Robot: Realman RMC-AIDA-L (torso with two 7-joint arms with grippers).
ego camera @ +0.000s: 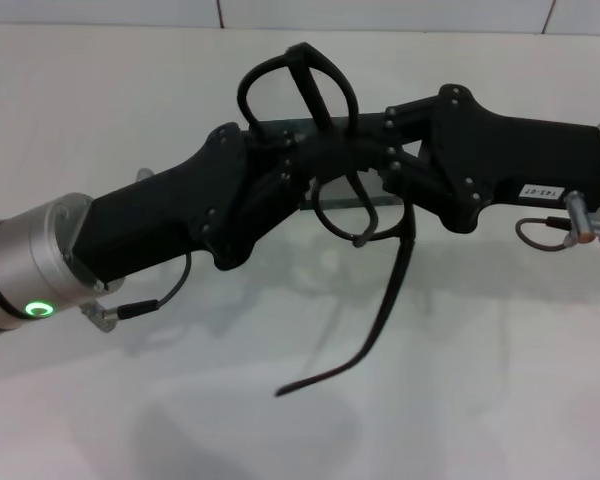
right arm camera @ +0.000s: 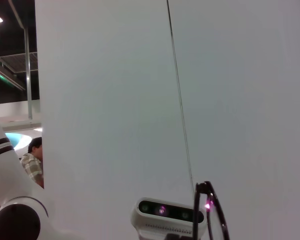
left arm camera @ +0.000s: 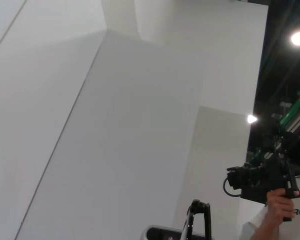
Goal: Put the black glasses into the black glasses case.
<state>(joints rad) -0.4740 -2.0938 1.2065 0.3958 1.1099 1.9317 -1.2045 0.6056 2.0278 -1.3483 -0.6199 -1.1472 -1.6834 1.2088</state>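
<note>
Glasses (ego camera: 332,150) hang between both tools above the white table (ego camera: 500,380), frame upright, one temple arm trailing down toward the robot. Left tool (ego camera: 290,160) and right tool (ego camera: 385,160) each pinch the frame.

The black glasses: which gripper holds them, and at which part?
Both hold the black glasses: left gripper and right gripper grip the front frame; one temple hangs down.

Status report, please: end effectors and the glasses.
Both end effectors, left and right, meet mid-air on the black glasses. One temple arm dangles. Case partly visible.
</note>
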